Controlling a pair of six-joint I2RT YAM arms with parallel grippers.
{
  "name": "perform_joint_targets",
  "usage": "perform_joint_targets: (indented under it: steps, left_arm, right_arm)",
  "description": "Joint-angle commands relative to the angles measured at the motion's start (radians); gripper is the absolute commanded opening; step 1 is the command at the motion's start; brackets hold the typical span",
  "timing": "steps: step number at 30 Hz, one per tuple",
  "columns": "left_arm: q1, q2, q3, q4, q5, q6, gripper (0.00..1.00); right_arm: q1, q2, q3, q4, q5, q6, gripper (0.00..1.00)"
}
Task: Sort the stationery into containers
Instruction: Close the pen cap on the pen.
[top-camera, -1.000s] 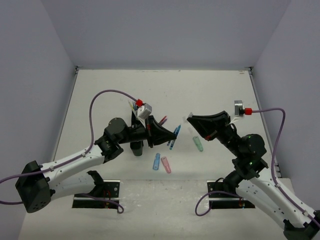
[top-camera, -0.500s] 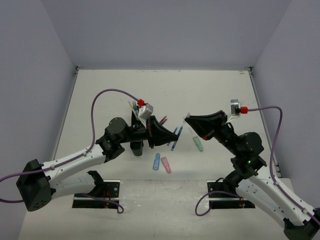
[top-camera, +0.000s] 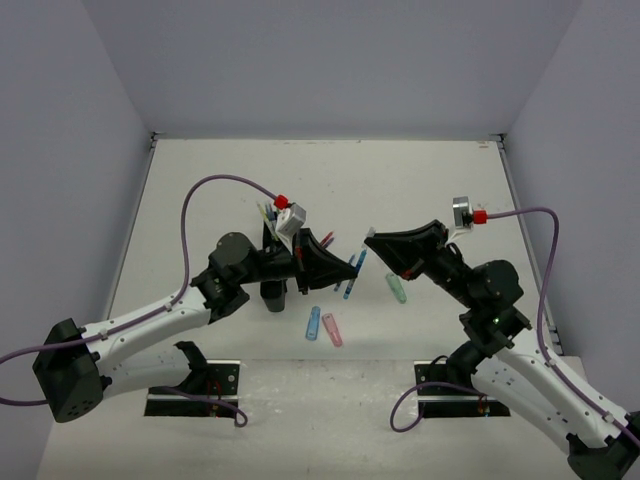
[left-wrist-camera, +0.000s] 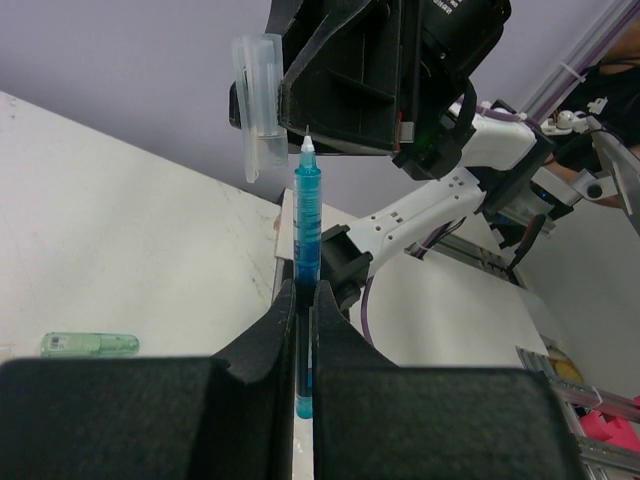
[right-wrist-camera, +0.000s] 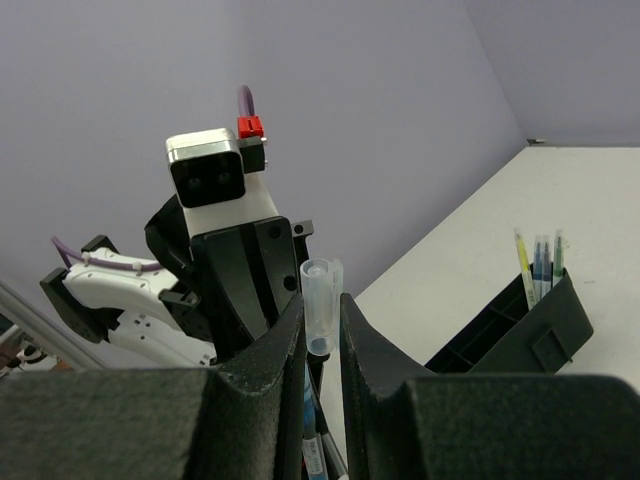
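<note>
My left gripper (left-wrist-camera: 304, 295) is shut on a blue pen (left-wrist-camera: 307, 230) whose white tip points up at a clear pen cap (left-wrist-camera: 256, 105). My right gripper (right-wrist-camera: 322, 310) is shut on that cap (right-wrist-camera: 320, 300), just to the side of the pen tip and apart from it. From above, the left gripper (top-camera: 352, 265) and right gripper (top-camera: 369, 238) nearly meet over the table's middle. The black organiser (right-wrist-camera: 520, 330) holds several pens (right-wrist-camera: 540, 262) at one end. The left arm partly hides the organiser (top-camera: 270, 245) in the top view.
Short green (top-camera: 396, 288), blue (top-camera: 313, 323) and pink (top-camera: 332, 329) pieces lie on the table in front of the grippers. More blue pens (top-camera: 346, 287) lie under the left gripper, a red one (top-camera: 327, 242) behind it. Grey walls close in three sides.
The right gripper has shifted left with the cap, closing most of the gap to the pen tip. The left gripper has edged slightly right with the blue pen.
</note>
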Motion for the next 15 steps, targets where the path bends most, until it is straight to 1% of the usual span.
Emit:
perform_joint_targets:
  steps: [1, 6, 8, 15]
  left_arm:
    - [-0.005, -0.002, 0.033, 0.000, 0.004, 0.023, 0.00]
    - [-0.005, -0.013, 0.011, -0.005, 0.014, 0.024, 0.00]
    - [-0.005, -0.019, 0.003, -0.004, 0.013, 0.026, 0.00]
    - [-0.006, -0.011, 0.010, -0.012, 0.000, 0.029, 0.00]
  right_arm:
    - [0.007, -0.017, 0.032, 0.011, -0.003, -0.027, 0.00]
    - [0.007, -0.034, 0.070, -0.041, 0.036, -0.054, 0.00]
    - [0.007, -0.034, 0.079, -0.047, 0.025, -0.056, 0.00]
    - [0.007, -0.034, 0.051, -0.014, -0.007, -0.044, 0.00]
